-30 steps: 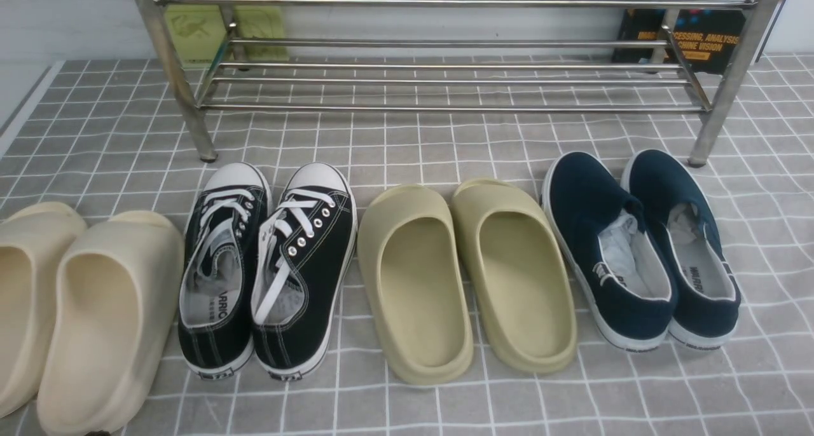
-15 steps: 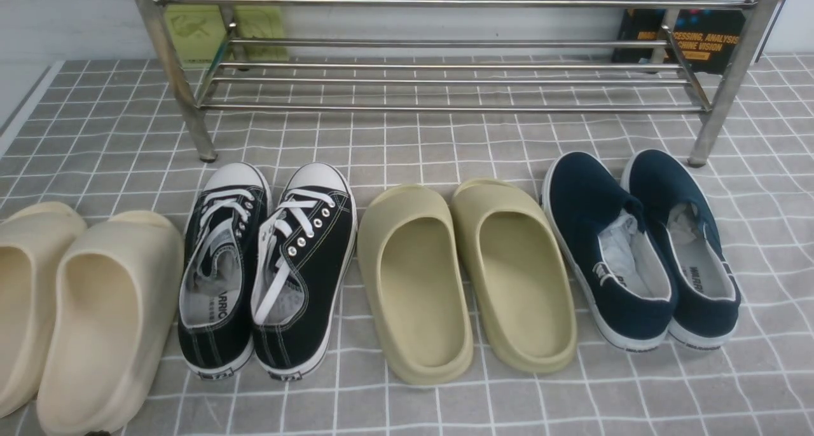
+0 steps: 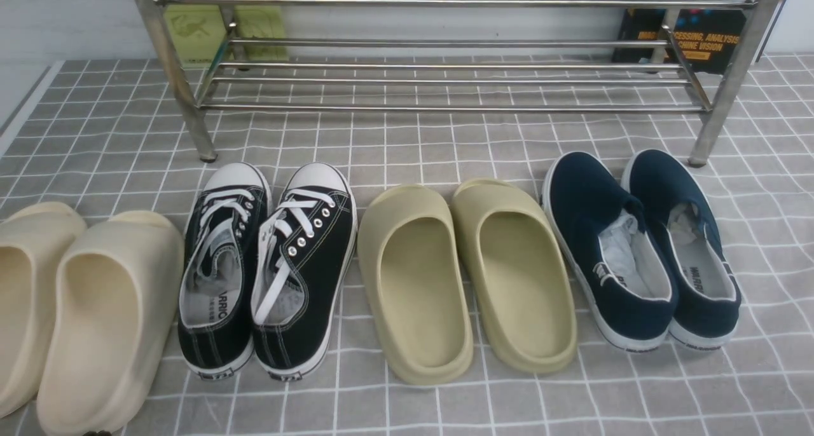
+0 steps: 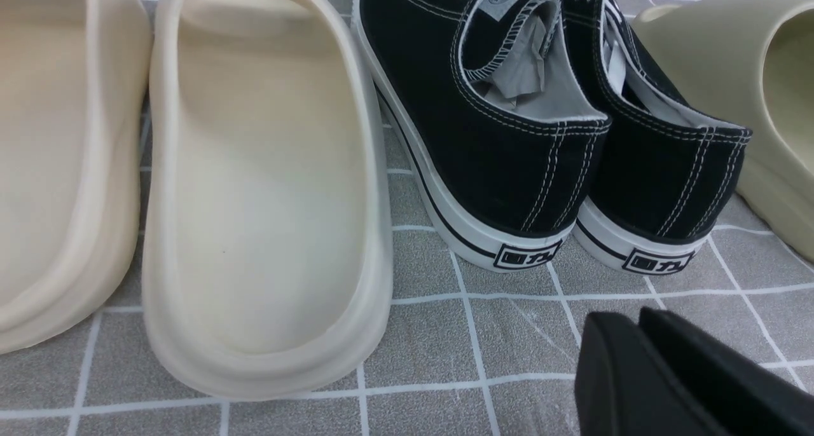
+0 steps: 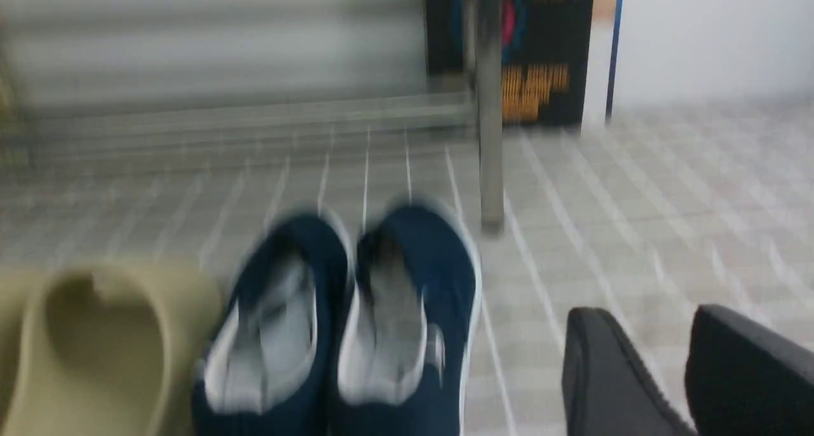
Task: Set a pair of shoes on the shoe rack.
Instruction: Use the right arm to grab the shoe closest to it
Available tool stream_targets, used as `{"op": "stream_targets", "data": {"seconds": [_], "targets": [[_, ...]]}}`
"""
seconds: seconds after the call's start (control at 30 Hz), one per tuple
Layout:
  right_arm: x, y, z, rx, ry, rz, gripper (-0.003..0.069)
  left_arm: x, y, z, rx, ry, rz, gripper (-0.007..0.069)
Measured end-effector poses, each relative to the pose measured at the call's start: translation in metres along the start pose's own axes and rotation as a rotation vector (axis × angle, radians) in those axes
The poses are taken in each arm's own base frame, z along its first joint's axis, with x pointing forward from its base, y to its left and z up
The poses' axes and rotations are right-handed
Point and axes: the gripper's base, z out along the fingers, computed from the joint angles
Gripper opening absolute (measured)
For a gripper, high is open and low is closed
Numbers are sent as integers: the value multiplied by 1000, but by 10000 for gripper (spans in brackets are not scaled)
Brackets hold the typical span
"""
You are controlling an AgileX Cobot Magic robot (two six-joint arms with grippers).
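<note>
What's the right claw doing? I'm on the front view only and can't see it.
Observer: Right wrist view shows the right claw open, with a clear gap between its fingers and nothing held.
Operator: Copy. Is that picture sharp enough to line up on the navy slip-ons?
Observer: Not really. The navy slip-ons come out blurred in that view.
Operator: And the left claw's fingers?
Observer: Left wrist view shows the left claw with its fingers close together; I can't tell if they touch.
</note>
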Motion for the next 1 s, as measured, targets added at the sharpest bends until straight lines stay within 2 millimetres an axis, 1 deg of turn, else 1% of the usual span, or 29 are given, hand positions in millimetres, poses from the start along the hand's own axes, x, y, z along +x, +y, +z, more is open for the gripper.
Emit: {"op": "stream_targets", "data": {"seconds": [0.03, 0.1, 0.13, 0.2, 0.23, 0.27, 0.33, 0.43, 0.47, 0.5, 0.53, 0.57, 0.6, 0.63, 0.67, 0.7, 0.73, 0.8, 0.83, 0.87, 0.93, 0.97, 1.0], "targets": [[-13, 0, -1, 0, -139, 2, 239, 0, 0, 0, 0, 0, 0, 57], [-27, 0, -4, -6, -302, 37, 239, 0, 0, 0, 0, 0, 0, 59], [-30, 0, -5, -8, -333, 43, 239, 0, 0, 0, 0, 0, 0, 59], [-44, 0, -12, -29, -510, 110, 239, 0, 0, 0, 0, 0, 0, 61], [-45, 0, -12, -29, -520, 110, 239, 0, 0, 0, 0, 0, 0, 61], [-50, 0, -15, -41, -584, 138, 239, 0, 0, 0, 0, 0, 0, 62], [-52, 0, -16, -47, -600, 152, 234, 0, 0, 0, 0, 0, 0, 64], [-73, 3, -16, -56, -574, 164, 159, 0, 0, 0, 0, 0, 0, 71], [-88, 5, -15, -58, -554, 167, 106, 0, 0, 0, 0, 0, 0, 71], [-89, 6, -14, -57, -533, 167, 96, 0, 0, 0, 0, 0, 0, 72], [-100, 7, -12, -58, -514, 165, 56, 0, 0, 0, 0, 0, 0, 73], [-119, 10, -3, -50, -425, 147, 6, 0, 0, 0, 0, 0, 0, 76], [-127, 12, 3, -42, -373, 116, 0, 0, 0, 0, 0, 0, 0, 76], [-140, 14, 15, -31, -288, 66, -1, 0, 0, 0, 0, 0, 0, 78], [-145, 15, 27, -22, -217, 17, 0, 0, 0, 0, 0, 0, 0, 80], [-144, 15, 32, -18, -188, -1, -1, 0, 0, 0, 0, 0, 0, 80], [-146, 16, 54, -10, -71, -64, 1, 0, 0, 0, 0, 0, 0, 81], [-137, 16, 82, -5, 93, -94, 4, 0, 0, 0, 0, 0, 0, 82], [-131, 16, 93, -4, 169, -95, 5, 0, 0, 0, 0, 0, 0, 82], [-129, 16, 95, -4, 189, -94, 5, 0, 0, 0, 0, 0, 0, 82], [-107, 16, 126, -7, 478, -60, 5, 0, 0, 0, 0, 0, 0, 87], [-101, 16, 130, -8, 528, -52, 6, 0, 0, 0, 0, 0, 0, 88], [-89, 17, 144, -15, 671, -10, 10, 0, 0, 0, 0, 0, 0, 90]]}}
